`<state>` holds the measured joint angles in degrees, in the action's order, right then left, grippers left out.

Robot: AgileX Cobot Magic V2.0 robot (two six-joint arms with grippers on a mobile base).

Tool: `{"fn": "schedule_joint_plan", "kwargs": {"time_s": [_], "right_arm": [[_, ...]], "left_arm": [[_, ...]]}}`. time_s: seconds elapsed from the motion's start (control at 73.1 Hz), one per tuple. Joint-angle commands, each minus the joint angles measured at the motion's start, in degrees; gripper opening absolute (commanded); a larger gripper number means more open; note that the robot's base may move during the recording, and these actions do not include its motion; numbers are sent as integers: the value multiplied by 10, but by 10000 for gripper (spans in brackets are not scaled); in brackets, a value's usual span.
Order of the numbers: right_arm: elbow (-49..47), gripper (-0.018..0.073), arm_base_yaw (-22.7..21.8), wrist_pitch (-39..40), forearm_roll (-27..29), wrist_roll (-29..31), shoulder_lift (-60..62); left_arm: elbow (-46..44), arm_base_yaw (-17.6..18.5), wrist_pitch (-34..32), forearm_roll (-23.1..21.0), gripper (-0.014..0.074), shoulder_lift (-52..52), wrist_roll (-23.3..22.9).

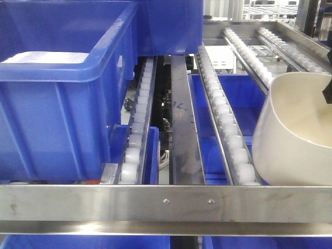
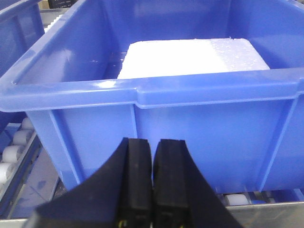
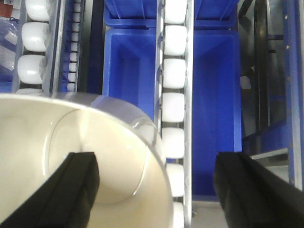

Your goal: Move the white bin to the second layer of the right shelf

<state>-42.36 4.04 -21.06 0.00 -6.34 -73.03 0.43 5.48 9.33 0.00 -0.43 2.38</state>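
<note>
The white bin (image 1: 293, 135) sits tilted at the right of the shelf level, on a roller rail (image 1: 228, 124) just behind the steel front bar with two screws (image 1: 187, 201). In the right wrist view the bin (image 3: 95, 156) fills the lower left. My right gripper (image 3: 156, 161) is open and straddles the bin's rim: one finger (image 3: 80, 185) is inside the bin, the other (image 3: 242, 185) is outside, well clear of the wall. Only a dark edge of it (image 1: 328, 91) shows in the front view. My left gripper (image 2: 153, 142) is shut and empty, close to a blue crate's wall.
A large blue crate (image 1: 57, 93) holding a white foam block (image 2: 190, 57) stands on the left rails. Another blue crate (image 1: 166, 26) is behind it. Blue crates (image 3: 128, 71) lie on the level below. More roller rails (image 1: 275, 46) run at the back right.
</note>
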Motion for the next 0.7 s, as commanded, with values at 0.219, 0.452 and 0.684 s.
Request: {"fn": "schedule_joint_plan", "kwargs": {"time_s": [0.219, 0.452, 0.684], "right_arm": [[-14, 605, -2, -3, 0, 2, 44], [-14, 605, -2, -22, 0, 2, 98], [-1, 566, -2, -46, -4, 2, 190]], "left_arm": [[21, 3, -49, 0, 85, -8, -2], [21, 3, -49, 0, 85, -8, -2], [21, 3, -49, 0, 85, -8, -2]]}}
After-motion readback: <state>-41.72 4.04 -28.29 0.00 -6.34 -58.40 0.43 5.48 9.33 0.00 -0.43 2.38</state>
